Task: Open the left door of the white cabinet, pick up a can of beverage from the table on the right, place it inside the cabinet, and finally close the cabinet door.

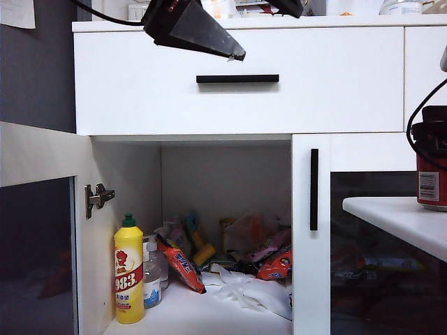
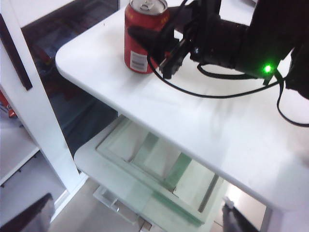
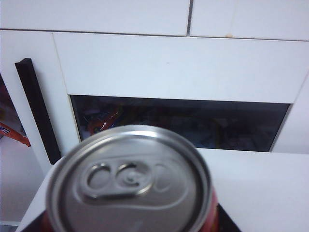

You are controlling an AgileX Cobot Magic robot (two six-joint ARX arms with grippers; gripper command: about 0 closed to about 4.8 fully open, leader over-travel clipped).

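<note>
The can of beverage is standing upright on the table, near its rounded corner; in the exterior view it is showing at the far right edge. The right gripper is sitting around the can at its upper part, with one dark finger lying across the red side. Whether the fingers are already pressing the can, I cannot tell. In the right wrist view the silver top of the can is filling the lower middle of the frame.

The left door of the white cabinet is standing open at the left of the exterior view. The twin door is staying shut.

The left gripper is hanging at the upper middle, before the drawer, and its jaws are standing open and empty.
</note>
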